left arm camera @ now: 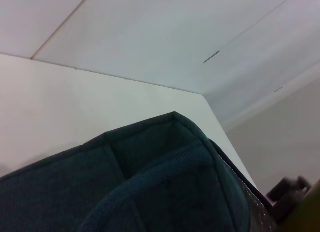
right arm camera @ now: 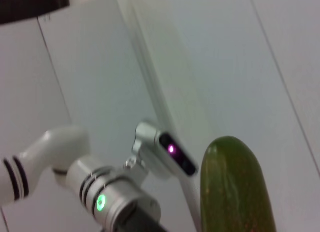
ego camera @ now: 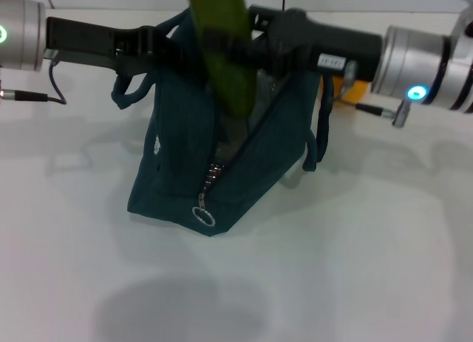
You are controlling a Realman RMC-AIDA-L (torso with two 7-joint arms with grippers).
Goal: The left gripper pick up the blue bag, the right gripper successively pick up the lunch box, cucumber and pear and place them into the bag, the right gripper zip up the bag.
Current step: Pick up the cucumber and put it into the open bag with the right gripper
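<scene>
Here the left claw [ego camera: 151,43] pinches the blue bag [ego camera: 185,172] rim, keeping its mouth open, while the right claw [ego camera: 244,46] grips the cucumber [ego camera: 222,54] upright above that mouth, likely to drop it in.

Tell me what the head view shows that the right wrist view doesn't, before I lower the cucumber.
Only the head view shows the blue bag standing on the white table with its zip open and ring pull hanging at the front, the right pincer holding the cucumber upright over the opening, and something orange behind the right arm. Only the right wrist view shows the cucumber's rounded end from close by. Both show the cucumber and the left arm.
</scene>
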